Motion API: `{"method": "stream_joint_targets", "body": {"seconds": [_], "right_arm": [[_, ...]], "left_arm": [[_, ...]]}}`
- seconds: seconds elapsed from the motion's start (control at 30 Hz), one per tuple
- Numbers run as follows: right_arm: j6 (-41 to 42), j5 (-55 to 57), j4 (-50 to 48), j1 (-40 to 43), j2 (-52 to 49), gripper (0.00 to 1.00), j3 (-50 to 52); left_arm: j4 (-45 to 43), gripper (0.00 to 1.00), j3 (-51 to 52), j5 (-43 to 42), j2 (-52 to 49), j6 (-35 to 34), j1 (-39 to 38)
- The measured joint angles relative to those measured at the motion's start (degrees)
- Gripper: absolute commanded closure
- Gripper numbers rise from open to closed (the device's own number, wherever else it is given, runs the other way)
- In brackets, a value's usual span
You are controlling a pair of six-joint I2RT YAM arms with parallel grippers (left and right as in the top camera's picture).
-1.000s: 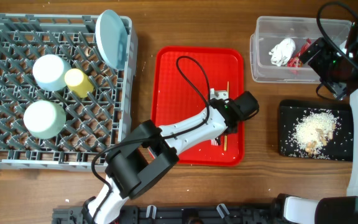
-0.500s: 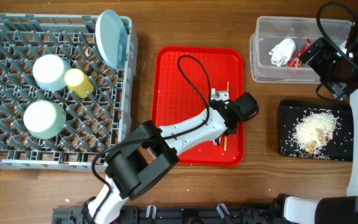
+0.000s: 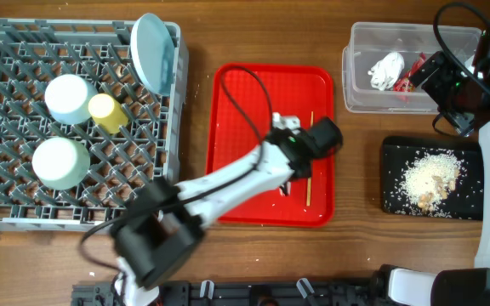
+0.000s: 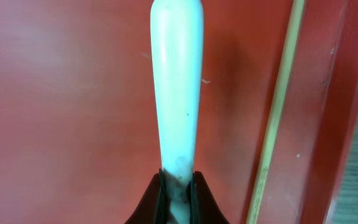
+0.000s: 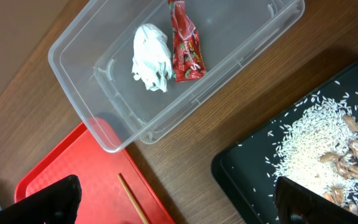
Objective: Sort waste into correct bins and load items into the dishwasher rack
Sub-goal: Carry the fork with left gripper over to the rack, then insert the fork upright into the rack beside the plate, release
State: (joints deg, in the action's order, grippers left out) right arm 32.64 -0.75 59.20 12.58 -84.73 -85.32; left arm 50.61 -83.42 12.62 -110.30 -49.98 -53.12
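My left gripper (image 4: 178, 186) is shut on the handle of the white plastic fork (image 4: 176, 93), low over the red serving tray (image 3: 245, 110). Overhead, this gripper (image 3: 289, 174) sits just left of a thin wooden chopstick (image 3: 310, 161), which also shows as a chopstick (image 4: 278, 112) in the left wrist view. My right gripper (image 5: 179, 208) hangs open and empty near the clear tub (image 5: 92, 93) and the black tray (image 5: 247, 180). The tub holds a white tissue (image 5: 151, 59) and a red wrapper (image 5: 185, 43). Beige food scraps (image 3: 430, 177) lie on the black tray.
The grey dishwasher rack (image 3: 75, 212) fills the left side. It holds an upright blue plate (image 3: 153, 51), two pale bowls (image 3: 66, 98) (image 3: 59, 161) and a yellow cup (image 3: 106, 112). Bare wood lies between the rack and the red tray.
My left gripper has closed onto the fork handle and the left arm has shifted a little left and back over the red tray. The right arm has not moved.
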Motion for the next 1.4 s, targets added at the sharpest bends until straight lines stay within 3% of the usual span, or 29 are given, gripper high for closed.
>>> {"method": "stream_joint_targets", "body": {"seconds": [0.23,0.43,0.63,0.77,1.0,1.2,1.4], "right_arm": [[0.0,0.0,0.0,0.0,0.0,0.0,0.0],[0.0,0.0,0.0,0.0,0.0,0.0,0.0],[0.0,0.0,0.0,0.0,0.0,0.0,0.0],[0.0,0.0,0.0,0.0,0.0,0.0,0.0],[0.0,0.0,0.0,0.0,0.0,0.0,0.0],[0.0,0.0,0.0,0.0,0.0,0.0,0.0],[0.0,0.0,0.0,0.0,0.0,0.0,0.0]], "left_arm": [[18.1,0.96,0.0,1.9,12.1,3.6,11.5],[26.6,0.96,0.1,3.6,17.9,13.7,23.8],[19.8,0.95,4.6,1.7,18.2,29.1,34.2],[15.5,0.92,7.0,-1.0,18.2,34.5,40.2],[14.1,0.89,7.0,-13.8,18.2,48.8,45.8],[14.7,0.95,7.1,-15.8,18.2,52.3,47.8],[14.7,0.91,7.1,-16.8,18.2,52.4,51.8]]}}
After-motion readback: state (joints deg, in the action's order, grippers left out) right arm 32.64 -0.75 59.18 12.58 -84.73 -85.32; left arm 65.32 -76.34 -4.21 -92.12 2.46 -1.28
